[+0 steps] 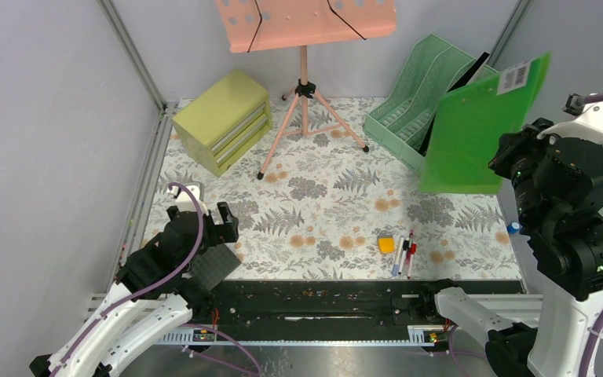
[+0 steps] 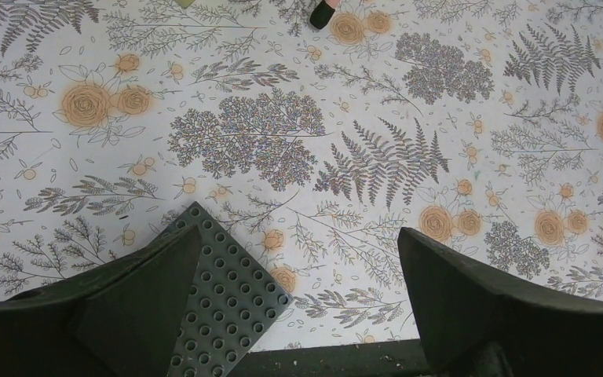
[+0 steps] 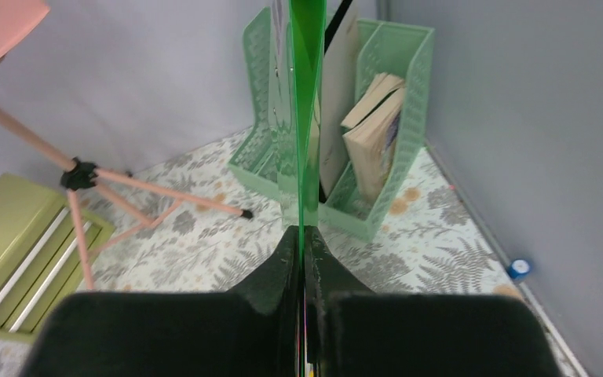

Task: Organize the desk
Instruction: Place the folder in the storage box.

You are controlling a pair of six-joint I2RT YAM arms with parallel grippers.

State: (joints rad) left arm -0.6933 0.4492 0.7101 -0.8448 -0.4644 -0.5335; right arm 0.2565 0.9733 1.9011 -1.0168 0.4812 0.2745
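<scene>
On the worktop (image 1: 322, 212), a drawer cabinet (image 1: 224, 120) sits at the far left, a music stand (image 1: 305, 86) stands at the back centre, and a file rack (image 1: 400, 118) holding books (image 3: 373, 126) stands at the far right. A folder (image 1: 475, 133), pinched upright in the right hand (image 3: 302, 243), hangs just before the rack. Pens (image 1: 405, 255) lie at the near edge, right of centre, with a small block (image 1: 386, 244) just to their left. A studded baseplate (image 1: 218, 267) lies at the near left, partly under the spread left hand (image 2: 298, 236).
</scene>
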